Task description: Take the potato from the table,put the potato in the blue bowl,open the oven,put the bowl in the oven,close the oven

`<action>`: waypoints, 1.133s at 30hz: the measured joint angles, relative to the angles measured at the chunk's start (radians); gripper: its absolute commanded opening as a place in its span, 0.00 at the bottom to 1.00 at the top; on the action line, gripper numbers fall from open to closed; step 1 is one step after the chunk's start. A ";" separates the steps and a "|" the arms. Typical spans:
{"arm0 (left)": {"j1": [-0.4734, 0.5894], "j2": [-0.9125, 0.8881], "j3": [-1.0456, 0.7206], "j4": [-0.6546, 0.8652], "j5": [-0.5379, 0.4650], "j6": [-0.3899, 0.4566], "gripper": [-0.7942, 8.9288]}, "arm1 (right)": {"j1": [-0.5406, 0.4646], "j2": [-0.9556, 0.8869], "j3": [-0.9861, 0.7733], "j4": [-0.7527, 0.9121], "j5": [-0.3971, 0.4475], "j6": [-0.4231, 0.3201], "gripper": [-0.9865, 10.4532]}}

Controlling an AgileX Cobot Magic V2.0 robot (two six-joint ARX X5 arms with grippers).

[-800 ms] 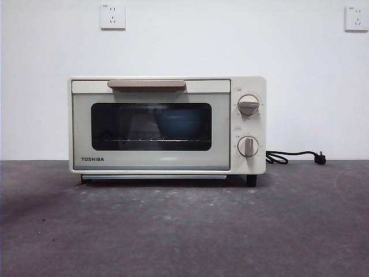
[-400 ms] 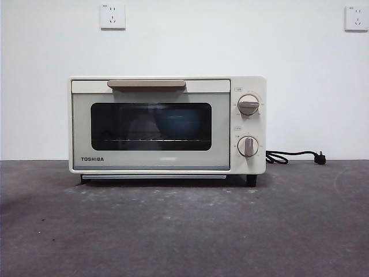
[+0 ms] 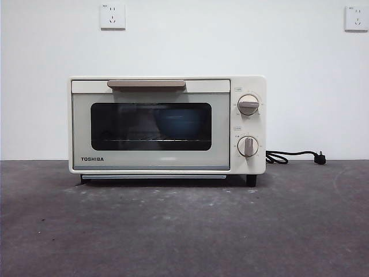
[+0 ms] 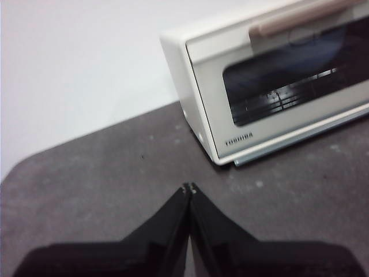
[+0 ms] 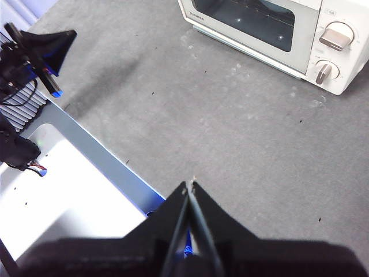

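Presently, the oven (image 3: 167, 125) stands on the table (image 3: 184, 231) against the white wall (image 3: 184, 46), with its door fully closed and upright. At its left lower corner the TOSHIBA lettering (image 3: 92, 159) is legible; above the window the beige bar handle (image 3: 146, 84) lies flat against the door top. Through the dark glass window (image 3: 151, 126) the blue bowl (image 3: 177, 124) is seen on the wire rack (image 3: 150, 140), right of the window's centre. The potato cannot be made out through the glass. To the right of the door sit two round knobs: the upper knob (image 3: 248, 105) and the lower knob (image 3: 248, 146). Further right, the black cord (image 3: 294, 156) lies coiled on the table beside the oven, its plug unconnected. Two wall sockets are fitted high on the wall, one (image 3: 112, 16) at left and one (image 3: 356, 18) at right.

The left gripper (image 4: 188, 188) hangs above the table, well apart from the oven's left front corner, jaws pressed together and empty. The right gripper (image 5: 190, 184) hangs above bare table well apart from the oven front, jaws likewise closed on nothing.
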 measured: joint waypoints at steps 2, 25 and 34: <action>0.000 -0.014 -0.008 -0.034 0.000 -0.008 0.08 | 0.000 -0.001 0.000 -0.001 0.000 0.000 0.09; 0.000 -0.040 -0.008 -0.130 0.000 -0.146 0.08 | 0.000 -0.007 0.000 -0.004 0.000 0.000 0.09; 0.000 -0.040 -0.008 -0.130 0.000 -0.146 0.08 | 0.000 -0.008 0.000 -0.004 0.000 0.000 0.09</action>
